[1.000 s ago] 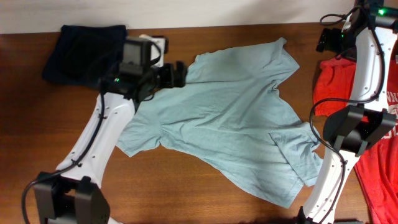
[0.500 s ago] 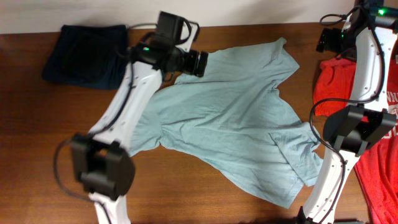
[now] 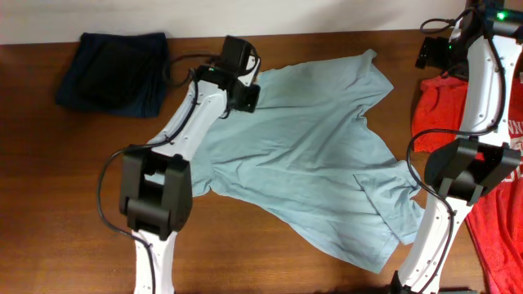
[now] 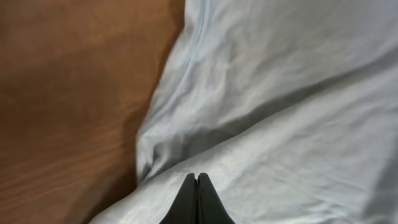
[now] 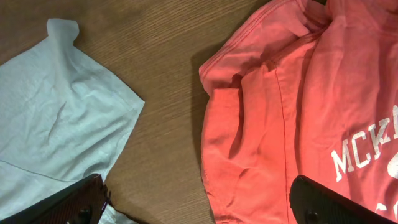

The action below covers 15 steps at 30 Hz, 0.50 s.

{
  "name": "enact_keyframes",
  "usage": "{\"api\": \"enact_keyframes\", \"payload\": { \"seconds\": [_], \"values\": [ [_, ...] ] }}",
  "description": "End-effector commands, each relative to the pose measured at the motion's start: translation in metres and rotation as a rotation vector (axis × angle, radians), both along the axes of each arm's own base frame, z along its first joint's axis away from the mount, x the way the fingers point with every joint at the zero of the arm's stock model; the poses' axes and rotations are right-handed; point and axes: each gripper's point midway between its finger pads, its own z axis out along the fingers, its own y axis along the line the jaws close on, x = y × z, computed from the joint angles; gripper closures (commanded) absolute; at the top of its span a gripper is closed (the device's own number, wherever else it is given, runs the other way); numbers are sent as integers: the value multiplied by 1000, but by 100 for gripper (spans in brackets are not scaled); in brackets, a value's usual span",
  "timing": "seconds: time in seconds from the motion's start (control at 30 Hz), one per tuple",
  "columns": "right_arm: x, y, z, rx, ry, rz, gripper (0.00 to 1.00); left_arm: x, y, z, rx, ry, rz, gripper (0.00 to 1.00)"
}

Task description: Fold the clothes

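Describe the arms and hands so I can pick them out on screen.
The left arm and right arm match: white links, chunky black joint housings, looping black cables, a small green light each. The left hand and right hand have plain black fingers.

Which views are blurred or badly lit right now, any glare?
Left wrist: soft throughout, table grain smeared, grey-teal T-shirt folds mushy, shut left hand just a black silhouette. Right wrist: sharp, red T-shirt lettering and wood grain crisp, dark shadow along the shirt's edge. Overhead: even light, no glare, only slightly soft.
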Motion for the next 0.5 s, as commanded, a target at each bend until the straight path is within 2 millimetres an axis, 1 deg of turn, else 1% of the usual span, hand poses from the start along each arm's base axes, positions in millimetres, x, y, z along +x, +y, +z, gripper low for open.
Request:
{"api": "enact_keyframes", "payload": {
  "seconds": [0.0,0.07,0.27,0.3,0.33,0.37,0.43,0.47],
  "values": [
    [0,2,7,-3,-14,-3,1,0,8,-34,45,56,4,100],
    [0,2,7,-3,-14,-3,1,0,11,-40,56,64,10,100],
    [0,2,7,-3,-14,-3,1,3,25,-46,113,59,41,100],
    [0,2,7,-3,-14,-3,1,3,26,-49,121,63,44,100],
    [0,2,7,-3,-14,-3,1,2,27,-57,126,78,43,100],
    [0,2,7,-3,-14,-3,1,1,27,-60,128,84,43,100],
    [0,2,7,-3,-14,-3,1,-3,28,-73,140,114,41,100],
    [0,2,7,-3,-14,-3,2,-4,29,-74,142,118,41,100]
  ]
}}
